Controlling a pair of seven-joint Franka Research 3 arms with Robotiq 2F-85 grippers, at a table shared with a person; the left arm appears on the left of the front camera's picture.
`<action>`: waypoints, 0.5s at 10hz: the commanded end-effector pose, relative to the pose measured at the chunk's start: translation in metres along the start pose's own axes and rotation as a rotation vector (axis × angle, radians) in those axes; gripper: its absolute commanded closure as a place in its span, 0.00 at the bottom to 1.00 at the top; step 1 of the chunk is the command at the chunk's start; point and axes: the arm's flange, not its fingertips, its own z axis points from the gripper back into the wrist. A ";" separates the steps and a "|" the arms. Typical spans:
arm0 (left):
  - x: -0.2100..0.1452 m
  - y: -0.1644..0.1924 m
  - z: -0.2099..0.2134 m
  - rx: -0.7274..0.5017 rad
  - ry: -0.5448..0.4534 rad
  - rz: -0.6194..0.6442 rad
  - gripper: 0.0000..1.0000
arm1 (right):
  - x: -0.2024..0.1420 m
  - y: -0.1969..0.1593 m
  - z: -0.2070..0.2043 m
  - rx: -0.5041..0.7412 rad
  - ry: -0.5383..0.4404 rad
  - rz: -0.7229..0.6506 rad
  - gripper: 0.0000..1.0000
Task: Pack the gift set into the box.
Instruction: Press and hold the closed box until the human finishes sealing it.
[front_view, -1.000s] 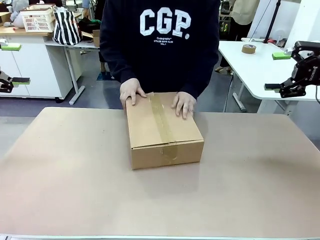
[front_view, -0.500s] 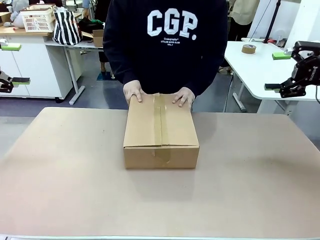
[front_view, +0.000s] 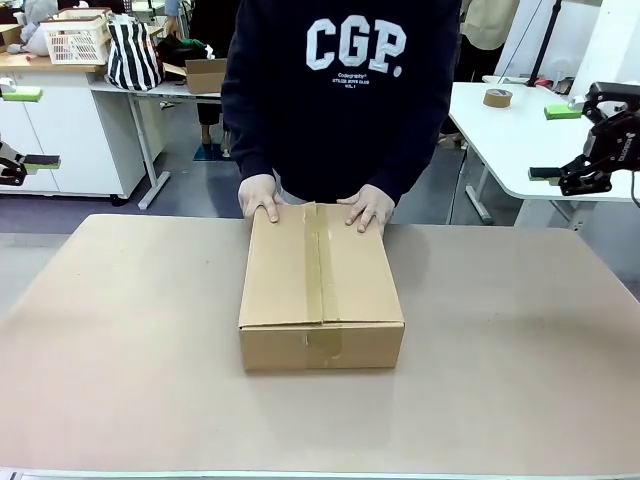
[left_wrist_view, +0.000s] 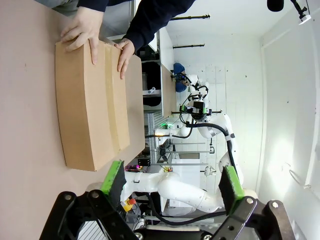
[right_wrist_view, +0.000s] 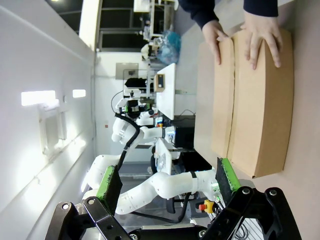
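Note:
The box (front_view: 320, 285) is a brown carton lying in the middle of the table (front_view: 520, 360), flaps closed, with a tape strip along its top. A person across the table rests both hands (front_view: 262, 196) on its far edge. The gift set is hidden. My left gripper (front_view: 28, 127) hangs open at the far left, well off the box; my right gripper (front_view: 553, 142) hangs open at the far right. From the left wrist, the open gripper (left_wrist_view: 172, 180) looks at the box (left_wrist_view: 90, 115). From the right wrist, the open gripper (right_wrist_view: 168, 179) faces the box (right_wrist_view: 260, 100).
A white side table at the back right carries a tape roll (front_view: 497, 97). At the back left are a striped bag (front_view: 132, 55), a white basket (front_view: 75, 40) and a small cardboard box (front_view: 205, 75). Bare tabletop surrounds the carton.
The person has turned the box square to the table and slid it toward my side. Both arms have stayed still.

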 end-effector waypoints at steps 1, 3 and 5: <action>0.000 -0.005 0.000 -0.019 -0.003 0.007 0.00 | -0.001 -0.002 0.004 0.007 0.007 0.012 0.00; 0.000 -0.005 0.000 -0.019 -0.003 0.007 0.00 | -0.001 -0.002 0.004 0.007 0.007 0.012 0.00; 0.000 -0.005 0.000 -0.019 -0.003 0.007 0.00 | -0.001 -0.002 0.004 0.007 0.007 0.012 0.00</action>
